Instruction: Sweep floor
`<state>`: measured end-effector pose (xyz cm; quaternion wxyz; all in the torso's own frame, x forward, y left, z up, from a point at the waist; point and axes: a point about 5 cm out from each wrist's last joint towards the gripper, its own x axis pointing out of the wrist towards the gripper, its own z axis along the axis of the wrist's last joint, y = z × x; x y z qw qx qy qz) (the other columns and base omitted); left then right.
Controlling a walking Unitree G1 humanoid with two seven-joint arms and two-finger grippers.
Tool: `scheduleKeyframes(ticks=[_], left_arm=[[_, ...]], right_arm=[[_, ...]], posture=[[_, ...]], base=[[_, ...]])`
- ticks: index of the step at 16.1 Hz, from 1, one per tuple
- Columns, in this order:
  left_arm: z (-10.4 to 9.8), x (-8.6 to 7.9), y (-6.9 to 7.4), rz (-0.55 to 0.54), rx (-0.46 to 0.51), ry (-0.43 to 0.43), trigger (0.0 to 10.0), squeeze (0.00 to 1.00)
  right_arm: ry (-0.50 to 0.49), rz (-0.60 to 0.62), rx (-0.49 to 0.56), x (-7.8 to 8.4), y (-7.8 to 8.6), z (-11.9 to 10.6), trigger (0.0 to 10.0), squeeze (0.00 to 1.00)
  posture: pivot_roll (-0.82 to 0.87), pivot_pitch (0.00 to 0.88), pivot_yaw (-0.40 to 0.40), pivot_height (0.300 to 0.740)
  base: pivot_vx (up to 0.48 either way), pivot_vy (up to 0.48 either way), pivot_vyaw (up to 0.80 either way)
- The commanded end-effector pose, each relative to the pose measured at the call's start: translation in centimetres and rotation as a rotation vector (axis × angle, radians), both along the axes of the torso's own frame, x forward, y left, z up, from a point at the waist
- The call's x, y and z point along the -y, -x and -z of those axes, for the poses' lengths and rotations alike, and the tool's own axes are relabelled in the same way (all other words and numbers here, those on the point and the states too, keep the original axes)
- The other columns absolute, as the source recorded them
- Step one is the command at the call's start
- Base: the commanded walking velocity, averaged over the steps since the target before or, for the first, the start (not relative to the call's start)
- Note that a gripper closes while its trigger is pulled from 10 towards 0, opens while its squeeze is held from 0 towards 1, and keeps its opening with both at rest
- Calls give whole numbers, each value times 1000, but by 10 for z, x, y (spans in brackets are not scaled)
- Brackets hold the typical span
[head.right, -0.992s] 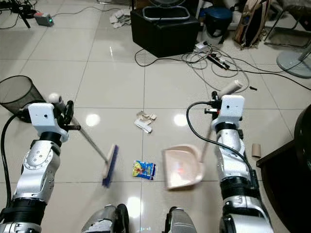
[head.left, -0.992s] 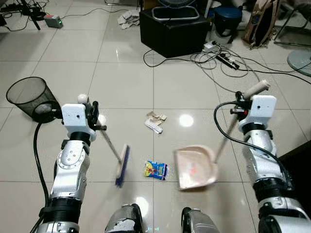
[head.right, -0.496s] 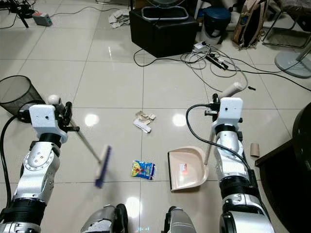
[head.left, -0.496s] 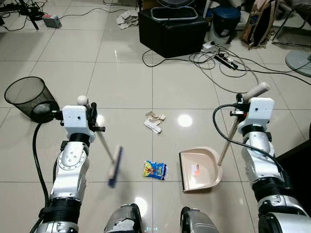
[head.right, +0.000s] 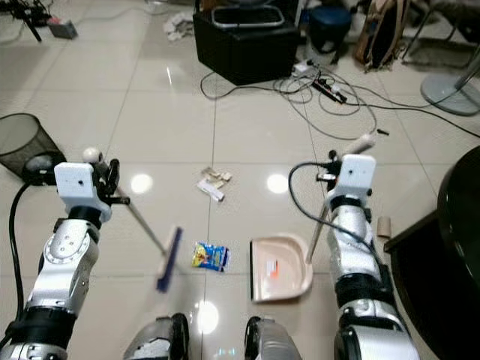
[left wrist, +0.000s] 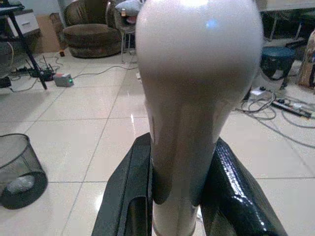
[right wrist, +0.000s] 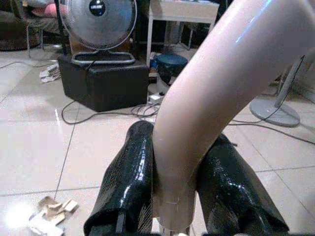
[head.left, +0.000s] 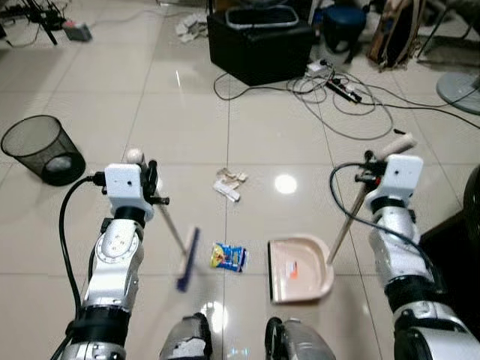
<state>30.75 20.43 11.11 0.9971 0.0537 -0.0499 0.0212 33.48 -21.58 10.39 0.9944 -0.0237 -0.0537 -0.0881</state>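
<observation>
My left gripper [head.left: 151, 180] is shut on the white handle of a broom [head.left: 173, 232]; its blue brush head [head.left: 187, 259] hovers just left of a blue and yellow snack wrapper [head.left: 228, 256] on the tiles. My right gripper [head.left: 370, 166] is shut on the cream handle of a dustpan [head.left: 300, 268], which rests on the floor right of the wrapper. Crumpled paper scraps [head.left: 229, 184] lie farther ahead. In the left wrist view both black fingers [left wrist: 226, 191] clamp the broom handle [left wrist: 192, 113]. In the right wrist view the fingers [right wrist: 125, 182] clamp the dustpan handle [right wrist: 206, 103].
A black mesh wastebasket [head.left: 37, 148] stands at the far left. A black box with a fan [head.left: 259, 41] sits ahead, with cables and a power strip [head.left: 341, 86] beside it. A dark piece of furniture [head.right: 457, 247] is close on the right. My feet [head.left: 240, 341] are below.
The camera has shifted. The broom head swung right, closer to the wrapper. The dustpan is no closer to the wrapper.
</observation>
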Motion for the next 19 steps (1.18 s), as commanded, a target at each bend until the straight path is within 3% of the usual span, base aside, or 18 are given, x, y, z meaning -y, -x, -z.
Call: scheduleKeyframes(ticks=[1, 3, 7, 8, 12, 16, 19], left_arm=[[-3, -6, 0, -20, 13, -13, 10000, 0], [-1, -2, 4, -28, 13, 2, 10000, 0], [2, 2, 10, -13, 6, 10, 10000, 0], [2, 2, 12, -18, 9, 58, 10000, 0], [-8, -4, 11, -55, 65, 26, 10000, 0], [-17, -7, 4, -48, 93, 17, 10000, 0], [-18, -5, 2, -30, 89, 10, 10000, 0]], right_arm=[[-28, 7, 6, -1, 2, 1, 10000, 0], [-11, -23, -12, -11, 5, 7, 10000, 0], [-24, -22, -7, -12, 9, 9, 10000, 0], [-17, -34, -8, -14, 8, 7, 10000, 0], [-17, -57, -10, -19, 3, 2, 10000, 0], [-13, -69, -18, -23, 1, 1, 10000, 0], [-22, -7, -3, -15, 2, -1, 10000, 0]], posture=[[-5, 173, 34, 740], [-4, 143, 44, 740], [-2, 137, 44, 740], [-1, 137, 37, 740], [4, 145, 30, 740], [9, 145, 31, 740], [5, 148, 34, 740]], base=[[0, -398, 0], [0, -480, 0], [0, -458, 0], [0, 0, 0], [0, 0, 0], [236, 0, 800], [392, 0, 533]])
